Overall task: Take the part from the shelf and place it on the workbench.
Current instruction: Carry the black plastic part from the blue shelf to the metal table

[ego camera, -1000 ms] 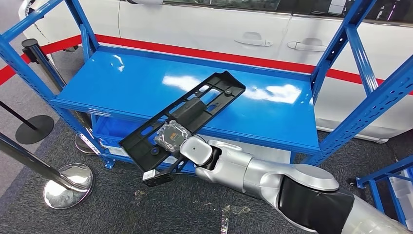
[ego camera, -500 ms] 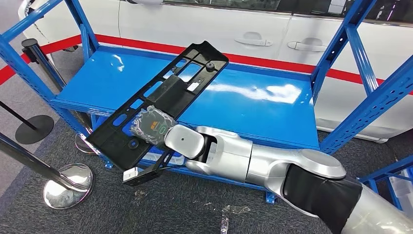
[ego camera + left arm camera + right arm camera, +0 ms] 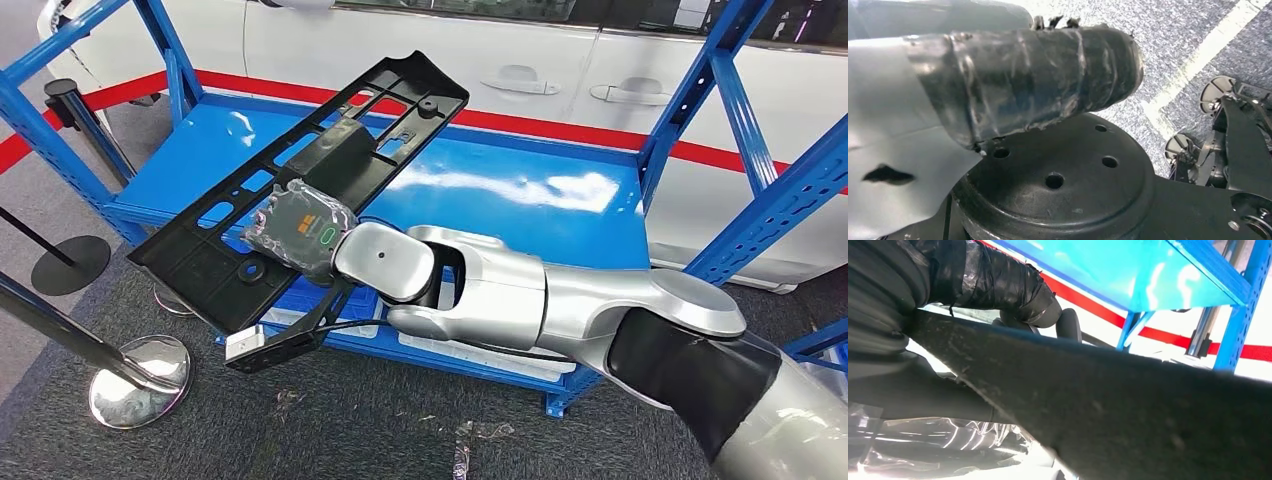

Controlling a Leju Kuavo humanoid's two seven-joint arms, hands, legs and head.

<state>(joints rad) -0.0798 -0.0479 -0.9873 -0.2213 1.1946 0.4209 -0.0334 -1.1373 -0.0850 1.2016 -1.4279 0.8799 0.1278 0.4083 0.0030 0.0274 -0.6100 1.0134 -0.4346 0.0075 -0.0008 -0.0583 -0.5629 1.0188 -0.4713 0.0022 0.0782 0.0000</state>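
The right hand (image 3: 300, 232) grips the part (image 3: 310, 185), a long flat black plastic panel with cut-out slots. In the head view the hand, wrapped in clear film, sits on the panel's upper face near its lower half. In the right wrist view dark taped fingers (image 3: 1013, 287) curl over the panel's edge (image 3: 1108, 390), so the hold is firm. The part is tilted and held off the shelf (image 3: 540, 215): one end rises away from the hand toward the white car (image 3: 420, 50) behind the rack, the other end drops below and to the hand's outer side, over the dark carpet floor (image 3: 120, 440). The blue shelf board lies just behind and under the hand, apart from the part. Chrome stanchion bases (image 3: 140, 380) stand on the floor beyond the part's lower end.

The left hand (image 3: 1023, 85) shows in its own wrist view as a taped dark thumb above the floor; whether it is curled or spread cannot be told.
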